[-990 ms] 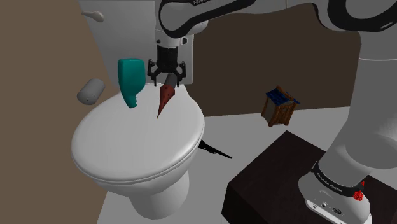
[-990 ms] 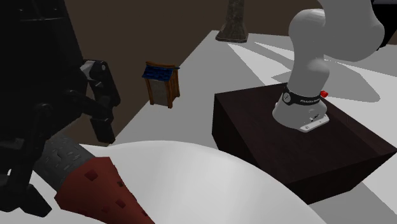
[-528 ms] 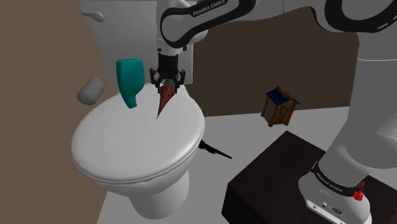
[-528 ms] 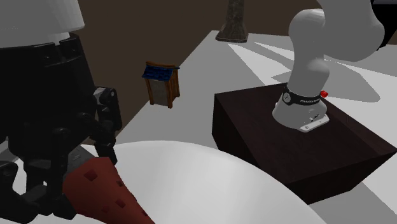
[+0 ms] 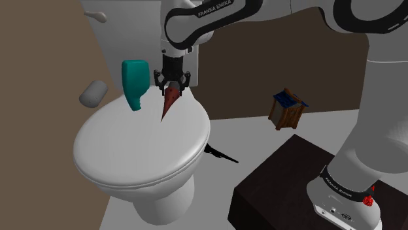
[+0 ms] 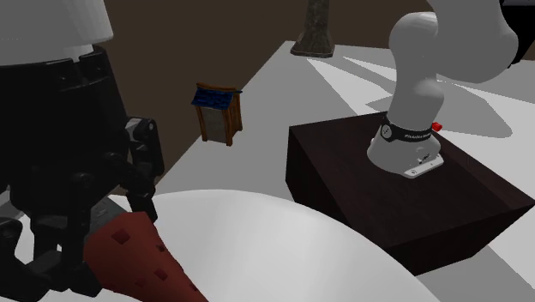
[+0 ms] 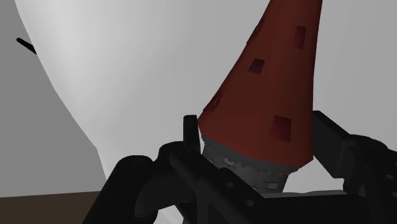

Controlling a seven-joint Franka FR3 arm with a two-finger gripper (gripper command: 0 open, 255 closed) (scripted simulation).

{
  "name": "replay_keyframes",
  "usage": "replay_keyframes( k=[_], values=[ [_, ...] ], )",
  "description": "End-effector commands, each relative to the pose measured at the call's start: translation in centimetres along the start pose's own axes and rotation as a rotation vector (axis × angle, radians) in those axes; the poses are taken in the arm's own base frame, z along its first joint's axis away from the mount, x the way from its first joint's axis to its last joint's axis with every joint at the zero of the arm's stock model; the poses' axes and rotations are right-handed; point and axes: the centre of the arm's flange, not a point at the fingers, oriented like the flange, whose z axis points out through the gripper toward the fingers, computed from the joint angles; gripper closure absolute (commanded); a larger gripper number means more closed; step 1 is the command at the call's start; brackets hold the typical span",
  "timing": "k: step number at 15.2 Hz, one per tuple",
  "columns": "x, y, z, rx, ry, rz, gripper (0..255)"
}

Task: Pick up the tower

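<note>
I am reading the jaws as clamped on the tower [image 5: 169,103]: in the wrist view the two black fingers [image 7: 191,130] are pressing against either side of its grey stone base, with the dark red cone [image 7: 267,108] running out beyond them. Gripping at the base makes sense to me, since the cone is tapering and would likely be slipping out of a pinch further along.

The tower is sitting at the far side of the white toilet lid [image 5: 131,153], slanting with its tip pointing down and towards the near left. I cannot tell whether the tip is touching the lid or hanging just clear of it. A teal object [image 5: 135,83] is standing near it on the left, apart from the jaws, so I am judging a straight lift to be the safest way out.

The arm [image 5: 209,16] is reaching from the dark stand [image 5: 281,189] at the near right, across and high over the toilet, with the wrist turning down so the hand is coming at the tower almost vertically from above.
</note>
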Motion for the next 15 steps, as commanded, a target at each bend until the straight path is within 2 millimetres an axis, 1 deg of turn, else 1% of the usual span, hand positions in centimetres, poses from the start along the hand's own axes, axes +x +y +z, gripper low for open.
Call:
replay_keyframes(
  k=[1, 15],
  values=[
    [0.0, 0.1, 0.1, -0.001, -0.002, -0.001, 255],
    [0.0, -0.9, -7.2, -0.001, -0.002, -0.001, 255]
  ],
)
